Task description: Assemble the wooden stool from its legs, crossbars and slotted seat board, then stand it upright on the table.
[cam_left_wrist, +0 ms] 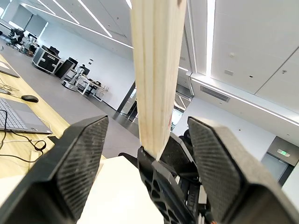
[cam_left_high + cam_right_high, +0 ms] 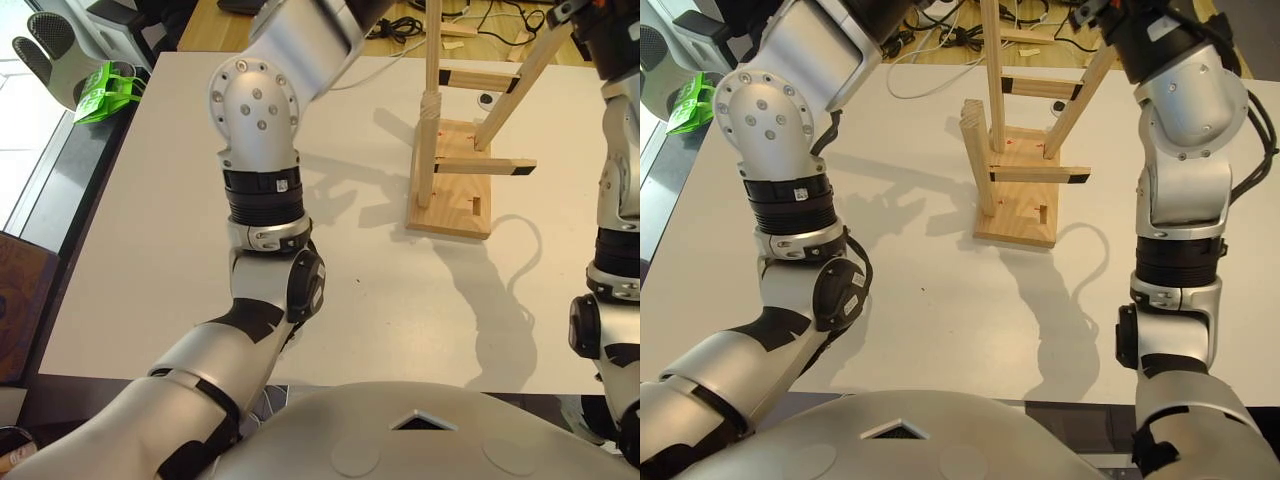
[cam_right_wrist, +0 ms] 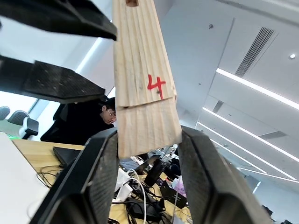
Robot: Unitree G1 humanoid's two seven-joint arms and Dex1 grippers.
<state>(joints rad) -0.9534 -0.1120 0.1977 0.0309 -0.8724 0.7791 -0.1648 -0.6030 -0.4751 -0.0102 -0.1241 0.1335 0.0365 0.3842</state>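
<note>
Seat board (image 2: pixel 1015 230) lies on the bench (image 2: pixel 940 320). Left fingers (image 1: pixel 79 163) flank the upright leg (image 1: pixel 156 70), released; right fingers (image 3: pixel 91 182) clamp the same leg (image 3: pixel 142 84).

A handwritten red 4 (image 3: pixel 156 86) stands on the broad face of a wooden leg (image 3: pixel 140 42), just above a cut line across the wood. Small red marks on the seat board (image 2: pixel 1025 228), towards the far edge of the table (image 2: pixel 940 300), are too small to read.

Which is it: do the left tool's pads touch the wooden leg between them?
Apart. The left wrist view shows the wooden leg between the left tool's pads with gaps on both sides.
</note>
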